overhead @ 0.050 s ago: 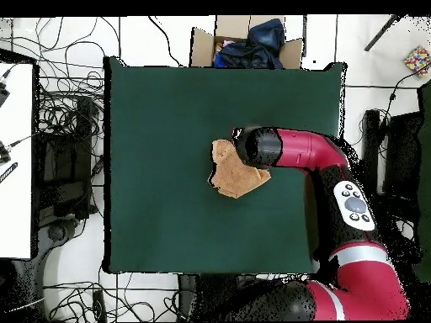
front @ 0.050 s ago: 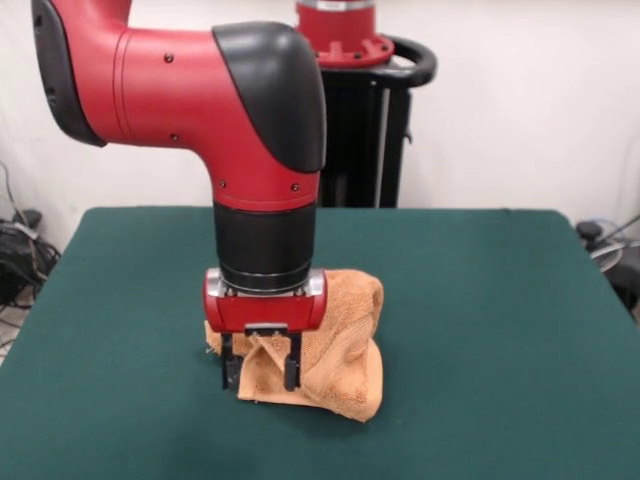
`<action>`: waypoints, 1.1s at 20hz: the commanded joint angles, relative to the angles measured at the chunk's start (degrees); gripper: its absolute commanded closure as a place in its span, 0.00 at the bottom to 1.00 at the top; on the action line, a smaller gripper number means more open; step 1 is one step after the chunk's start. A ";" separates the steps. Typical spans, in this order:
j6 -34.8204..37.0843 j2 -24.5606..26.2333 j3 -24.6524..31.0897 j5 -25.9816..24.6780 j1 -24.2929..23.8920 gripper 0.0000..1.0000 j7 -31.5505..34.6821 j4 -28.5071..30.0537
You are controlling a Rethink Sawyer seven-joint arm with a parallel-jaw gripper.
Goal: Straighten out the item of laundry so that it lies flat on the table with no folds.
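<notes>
A crumpled orange-tan terry-cloth towel (front @ 0.050 s ago: pixel 335 350) lies bunched in folds near the middle of the large dark green felt-topped table (front @ 0.050 s ago: pixel 480 330), while the red and black robot arm's hand (front @ 0.050 s ago: pixel 261 375) hovers by it with two black fingers (front @ 0.050 s ago: pixel 291 368) open.

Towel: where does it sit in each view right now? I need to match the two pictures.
Front view: towel lies bunched just below centre, behind the tool.
Overhead view: towel sits near the table's middle, partly under the arm's end.
Shared landmark: the green table.
</notes>
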 commanded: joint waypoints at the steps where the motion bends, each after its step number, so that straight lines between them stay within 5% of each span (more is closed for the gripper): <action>1: -1.67 1.05 4.56 -4.98 -0.85 0.00 -6.02 2.73; 22: -7.51 3.63 2.06 -9.69 0.02 0.00 0.17 5.44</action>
